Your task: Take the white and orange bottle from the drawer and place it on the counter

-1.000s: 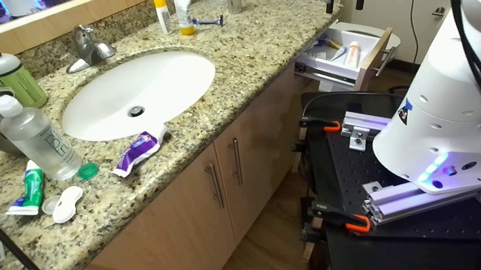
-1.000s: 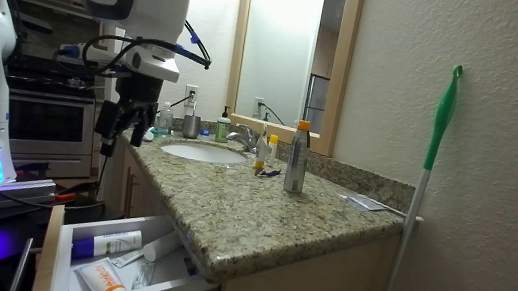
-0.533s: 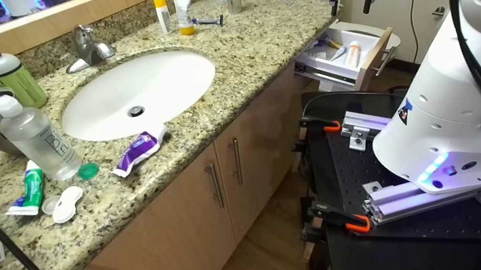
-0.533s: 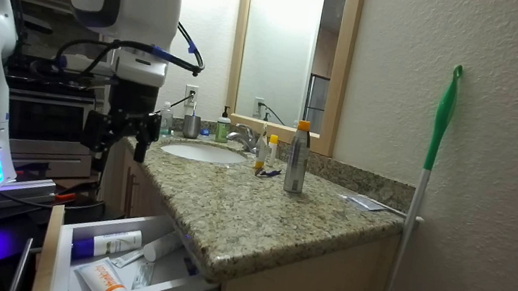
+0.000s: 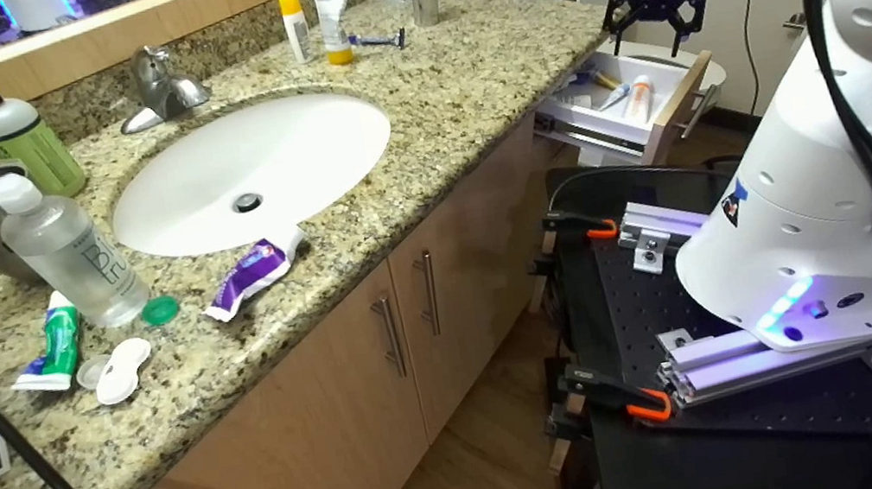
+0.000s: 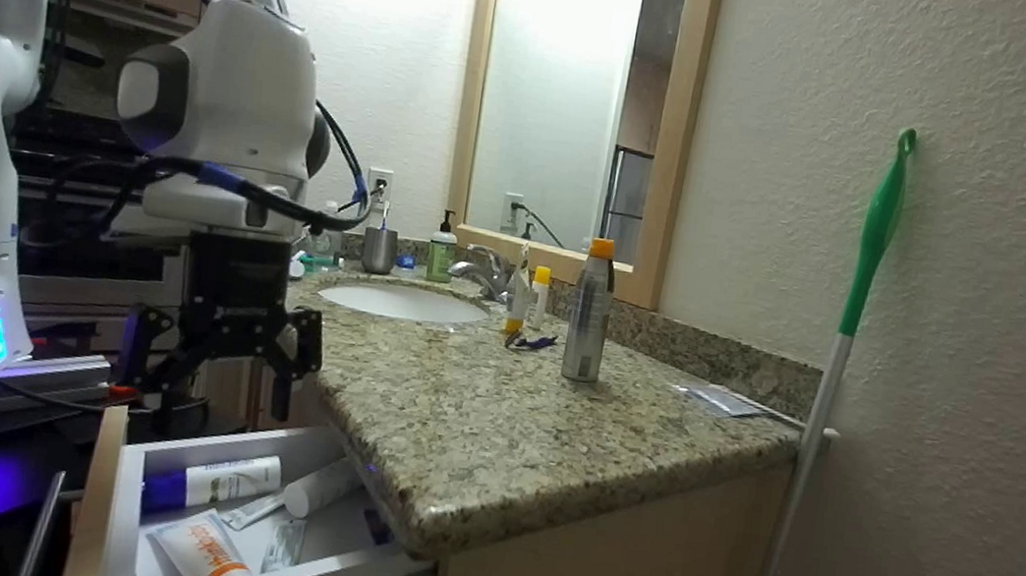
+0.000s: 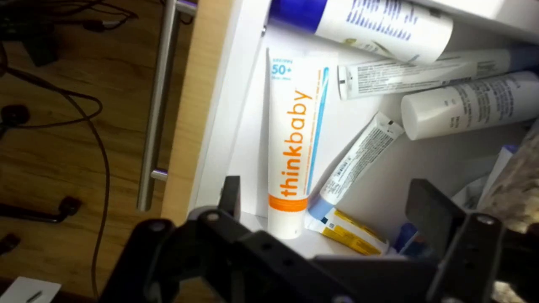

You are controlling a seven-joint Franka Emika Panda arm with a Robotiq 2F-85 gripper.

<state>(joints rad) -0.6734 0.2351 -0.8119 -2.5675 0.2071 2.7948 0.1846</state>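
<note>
Since a moment ago, the gripper [image 6: 223, 404] is coming down together with the arm [image 6: 246, 94], and in both exterior views it is now hanging lower, above the pulled-out drawer [image 6: 95, 501]. Its fingers [image 7: 433, 210] are standing wide apart from each other, and they are holding nothing. The white and orange bottle [image 7: 290, 143] is lying inside the drawer, flat on its floor and alongside its wooden front, with the orange lettering facing up; in the wrist view it is appearing nearer to one finger than to the other, with its capped end pointing toward the gripper. Beside it a small tube [image 7: 362, 155] is lying slantwise, its capped end coming very close to the bottle, and I cannot tell whether they are touching. A yellow and white tube [image 7: 353, 233] is lying near that end. Farther along, a white bottle with a dark blue cap [image 7: 383, 29] is lying, and a longer tube [image 7: 391, 78] and a plain white bottle [image 7: 467, 107] are resting near it. On the counter [image 6: 457, 410], a silver bottle with an orange cap [image 6: 587, 328] is standing upright near a razor [image 6: 538, 342]. In an exterior view, a clear water bottle [image 5: 75, 258] is standing near the white sink [image 5: 175, 198], and a purple tube [image 5: 253, 278] is lying just beside the sink.
</note>
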